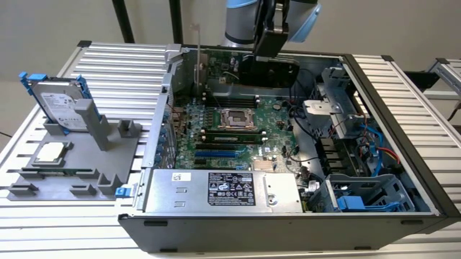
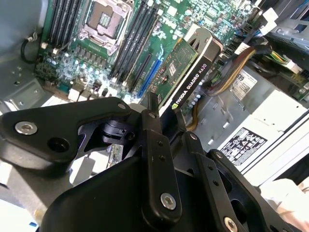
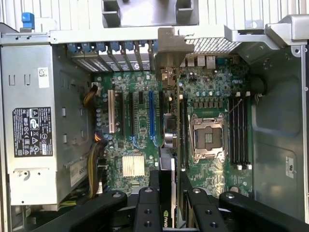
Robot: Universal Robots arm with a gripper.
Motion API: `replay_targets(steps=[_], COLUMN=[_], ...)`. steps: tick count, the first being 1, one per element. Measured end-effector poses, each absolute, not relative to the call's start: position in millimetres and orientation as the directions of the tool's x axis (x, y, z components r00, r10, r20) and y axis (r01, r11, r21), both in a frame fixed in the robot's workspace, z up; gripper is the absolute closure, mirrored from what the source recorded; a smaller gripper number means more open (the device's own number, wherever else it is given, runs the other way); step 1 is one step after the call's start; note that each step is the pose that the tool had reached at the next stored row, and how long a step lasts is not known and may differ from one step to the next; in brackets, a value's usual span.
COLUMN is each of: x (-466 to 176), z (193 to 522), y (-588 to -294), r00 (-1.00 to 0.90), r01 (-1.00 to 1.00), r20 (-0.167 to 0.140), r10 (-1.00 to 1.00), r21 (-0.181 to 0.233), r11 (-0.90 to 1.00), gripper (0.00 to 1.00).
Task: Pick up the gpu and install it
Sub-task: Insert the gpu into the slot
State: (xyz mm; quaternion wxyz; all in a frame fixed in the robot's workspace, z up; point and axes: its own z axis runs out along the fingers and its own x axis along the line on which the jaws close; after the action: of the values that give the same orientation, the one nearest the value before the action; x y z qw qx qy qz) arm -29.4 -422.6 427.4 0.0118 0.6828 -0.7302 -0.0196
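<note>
Ribbed aluminium worktop (image 1: 403, 81), pale wall behind.

Item: open computer case (image 1: 288, 232), lying on its side at the middle of the worktop, motherboard (image 1: 245, 135) facing up. Inside it:
- CPU socket (image 1: 234, 118) at the board's middle
- silver power supply (image 1: 223, 191) along the near wall
- drive cage (image 1: 374, 194) with blue parts at the exterior view's near right

Item: grey fixture (image 1: 79, 172) on the worktop at the exterior view's left. It carries an upright hard drive (image 1: 61, 105) with blue side rails and a small square processor chip (image 1: 51, 152) lying flat.

Item: robot arm (image 1: 241, 21), reaching down over the far part of the case.

Item: gripper (image 3: 168, 176), closed on the gpu (image 2: 181, 65), one black finger against each face.

Gpu: green board with black cooler, held on edge over the motherboard's expansion slots. It hangs in the air well above the board, clear of the slots. Its silver bracket (image 3: 171, 48) is well above the case's rear slot openings. The card's edge does not sit in a slot.
</note>
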Motion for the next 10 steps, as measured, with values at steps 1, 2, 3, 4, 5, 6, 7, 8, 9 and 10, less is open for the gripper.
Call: replay_targets(steps=[1,2,3,4,5,6,7,8,9,10], x=[-29.4,-29.4,-29.4,-29.4,-29.4,-29.4,-29.4,-29.4,-29.4,-29.4], z=[426.9,426.3,425.8,425.4,424.9,424.6,424.4,424.4,424.4,424.3], y=[-422.6,-422.6,-422.6,-422.6,-422.6,-422.6,-422.6,-422.6,-422.6,-422.6], r00=[-0.069,-0.072,-0.076,-0.079,-0.081,-0.082,-0.082,-0.082,-0.082,-0.082], r01=[-0.997,-0.996,-0.996,-0.996,-0.996,-0.996,-0.996,-0.996,-0.996,-0.996], r20=[-0.010,-0.010,-0.010,-0.010,-0.010,-0.010,-0.010,-0.009,-0.009,-0.010], r10=[-0.998,-0.997,-0.997,-0.997,-0.997,-0.997,-0.997,-0.997,-0.997,-0.997], r21=[0.045,0.045,0.045,0.044,0.044,0.044,0.044,0.044,0.044,0.044], r11=[0.068,0.072,0.075,0.078,0.080,0.081,0.081,0.082,0.082,0.082], gripper=[1.00,1.00,1.00,1.00,1.00,1.00,1.00,1.00,1.00,1.00])
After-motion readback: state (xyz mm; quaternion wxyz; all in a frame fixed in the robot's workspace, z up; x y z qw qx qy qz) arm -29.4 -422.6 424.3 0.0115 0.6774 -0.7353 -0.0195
